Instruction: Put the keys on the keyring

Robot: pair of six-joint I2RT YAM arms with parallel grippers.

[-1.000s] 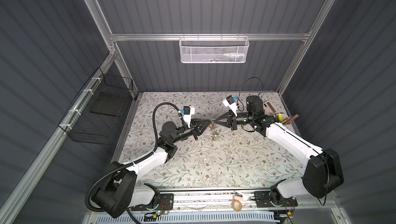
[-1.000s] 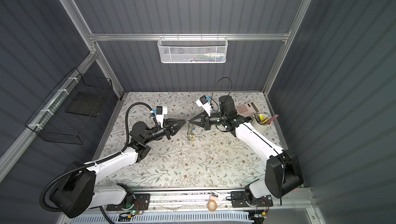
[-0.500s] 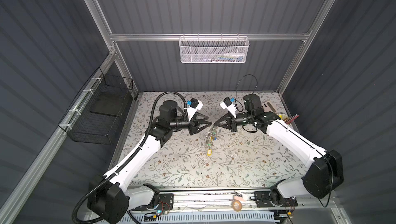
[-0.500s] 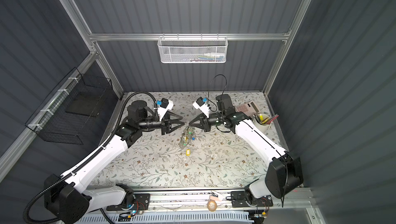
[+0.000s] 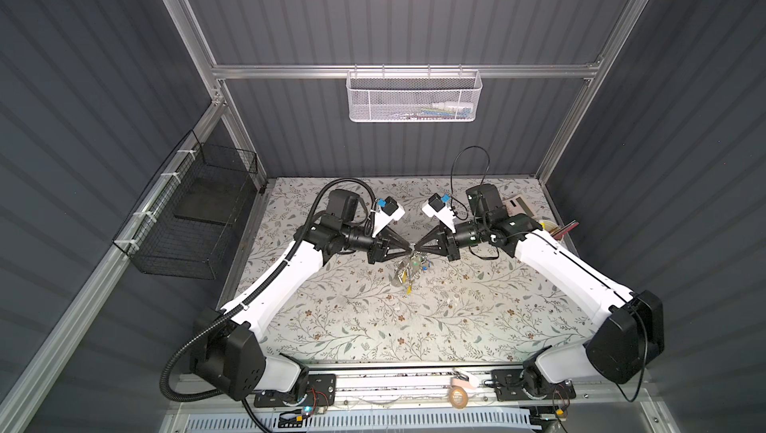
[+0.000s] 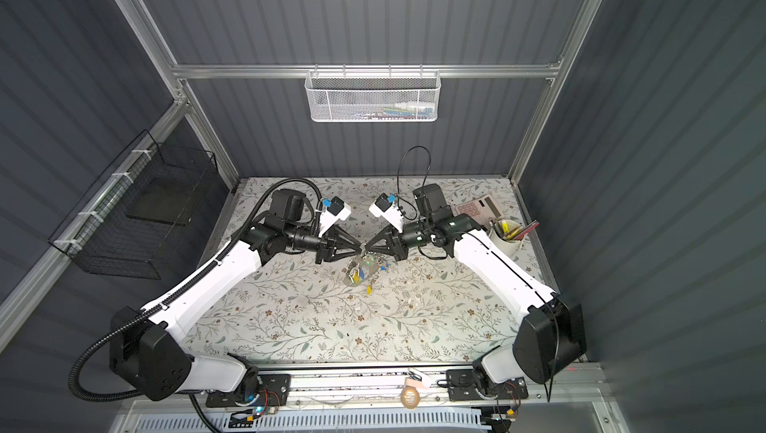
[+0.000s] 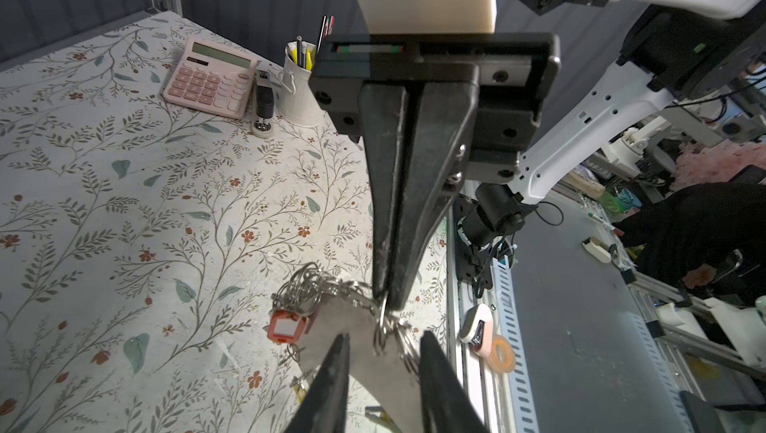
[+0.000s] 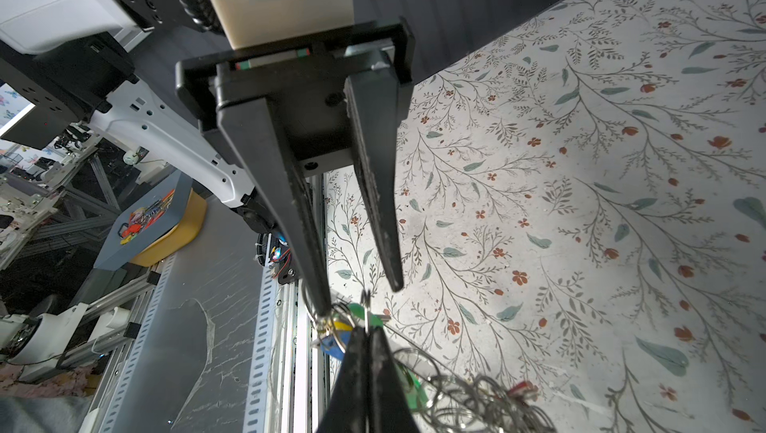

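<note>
Keys (image 8: 375, 321): silver, green tag | keyring (image 6: 357, 273): grey loop, crowded with rings

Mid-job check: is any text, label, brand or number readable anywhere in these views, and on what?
No text can be read.
Calculator: key markings and display too blurred to read.
Red tag: white insert, no legible writing.
Stapler: small marking, too small to read.

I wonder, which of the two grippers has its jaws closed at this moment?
The right gripper: its jaws are pressed together on the keyring, while the left gripper has its jaws apart.
</note>
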